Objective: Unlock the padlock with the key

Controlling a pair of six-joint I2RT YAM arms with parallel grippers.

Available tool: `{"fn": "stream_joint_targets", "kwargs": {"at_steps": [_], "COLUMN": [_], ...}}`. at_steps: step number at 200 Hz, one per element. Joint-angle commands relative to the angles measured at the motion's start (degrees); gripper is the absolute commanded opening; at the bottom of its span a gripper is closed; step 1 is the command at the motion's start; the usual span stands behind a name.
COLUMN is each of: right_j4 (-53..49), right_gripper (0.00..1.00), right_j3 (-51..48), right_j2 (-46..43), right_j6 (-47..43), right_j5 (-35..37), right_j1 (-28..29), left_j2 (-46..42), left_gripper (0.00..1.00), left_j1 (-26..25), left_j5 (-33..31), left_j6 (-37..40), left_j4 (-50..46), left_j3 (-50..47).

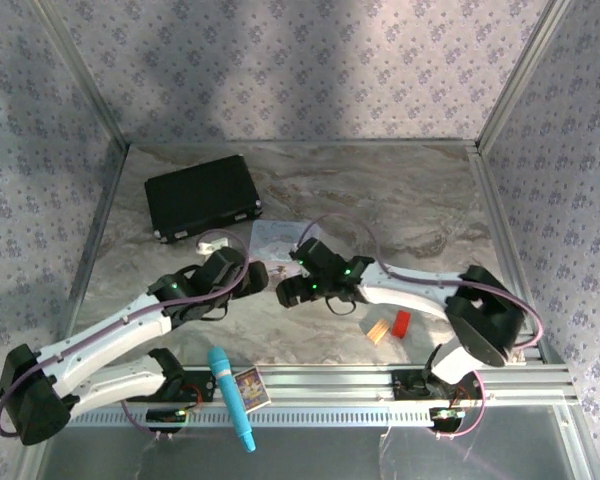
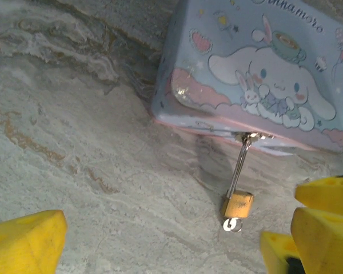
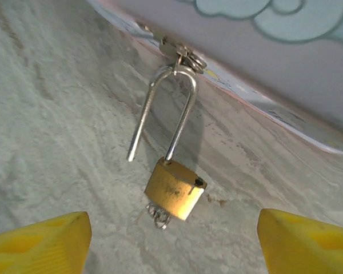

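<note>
The brass padlock (image 3: 175, 188) hangs by its silver shackle (image 3: 160, 114) from the latch of the pastel tin box (image 2: 257, 74). One leg of the shackle is out of the body. The small silvery key (image 3: 159, 216) with its ring sticks out of the padlock's underside and lies on the marble in the left wrist view, key (image 2: 233, 225) below padlock (image 2: 238, 204). My right gripper (image 3: 171, 242) is open, its yellow pads (image 3: 40, 245) standing wide on either side of the padlock without touching it. My left gripper (image 2: 177, 240) is open and empty, just left of the padlock. Both grippers, left (image 1: 265, 278) and right (image 1: 288, 292), meet in front of the box (image 1: 280, 235).
A black case (image 1: 202, 196) lies at the back left. A red block (image 1: 401, 322) and a tan wooden block (image 1: 377, 331) sit by the right arm's base. A blue toy microphone (image 1: 230, 395) and a small card box (image 1: 251, 388) rest on the front rail.
</note>
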Motion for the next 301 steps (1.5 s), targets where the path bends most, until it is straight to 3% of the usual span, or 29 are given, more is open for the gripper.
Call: {"fn": "stream_joint_targets", "kwargs": {"at_steps": [1, 44, 99, 202, 229, 269, 301], "right_j4": [1.8, 2.2, 3.6, 10.6, 19.0, 24.9, 30.2], "right_gripper": [0.71, 0.60, 0.55, 0.21, 0.10, 0.09, 0.09], "right_j3": [2.6, 3.2, 2.1, -6.0, -12.2, -17.6, -22.0], "right_j2": [2.2, 6.2, 8.3, 4.3, 1.7, -1.6, -2.8], "right_j6": [1.2, 1.7, 2.3, 6.1, 10.3, 12.2, 13.5], "right_j5": [3.1, 4.0, 4.4, 0.7, -5.4, -9.8, -15.5], "right_j1": [0.1, -0.3, 0.3, -0.7, -3.5, -6.8, -10.5], "left_j2": [-0.8, -2.3, -1.5, 1.6, 3.0, 11.6, 21.7], "left_gripper": [1.00, 1.00, 1.00, 1.00, 1.00, 1.00, 0.95], "left_j1": [0.2, 0.2, 0.2, 0.2, 0.2, -0.2, -4.0], "left_j5": [3.0, 3.5, 3.2, 1.1, 0.8, -3.9, -8.5], "left_j6": [-1.0, -1.8, -1.7, 1.9, 12.4, 29.3, 43.5], "left_j4": [2.0, 2.8, 3.7, 2.2, 2.1, -4.1, -5.1], "left_j3": [-1.2, -2.8, -3.0, 0.0, 2.6, 12.8, 19.7]}}
